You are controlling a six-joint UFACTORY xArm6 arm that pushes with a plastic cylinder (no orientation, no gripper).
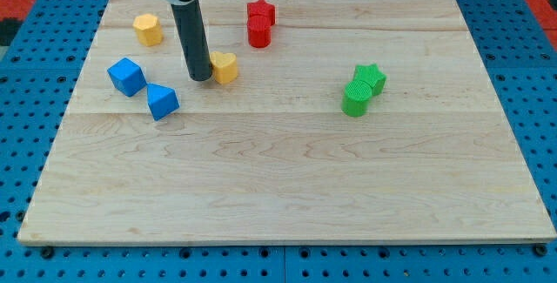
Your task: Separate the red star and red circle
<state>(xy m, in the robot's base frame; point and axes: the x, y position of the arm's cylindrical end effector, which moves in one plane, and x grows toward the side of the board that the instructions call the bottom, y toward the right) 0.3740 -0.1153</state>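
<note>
On the wooden tabletop (287,196), left of my tip (201,77), a blue cube (127,77) and a blue wedge-like block (162,101) lie near each other, with a yellow hexagon block (148,29) above them. My tip touches the left side of a yellow heart-shaped block (225,67); there is no claw on this rod, so no grasping state can be told. To the upper right of my tip, the red star (260,10) and the red circle (258,32) stand touching, star above. Far right of my tip, a green star (372,77) touches a green cylinder (354,101).
</note>
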